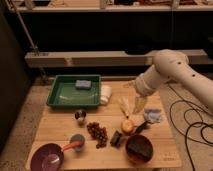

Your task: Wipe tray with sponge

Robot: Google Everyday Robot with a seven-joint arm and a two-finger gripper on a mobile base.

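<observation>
Small grey-blue rectangular sponge block (82, 84) lying flat inside large shallow rectangular green plastic tray (61, 96), in the tray's upper right part, close to the far rim. Tray sitting at upper left of pale wooden worktop (60, 127).

Two-fingered hand (132, 105) on white arm hanging right of frame centre, above the worktop, fingers pointing down and spread wide. Nothing between them, nothing touched.

Key relation: sponge left of the hand and a little higher in the frame, well apart. Tray's right rim and a white folded cloth (105, 94) just beside that rim lying between the two. Sponge's long axis running left to right in the frame, roughly along the tray's far rim.

Judged: sponge not yet picked up, wiping not begun. Next move likely a leftward reach over the rim, then a descent with fingers set across the sponge's short side.
</observation>
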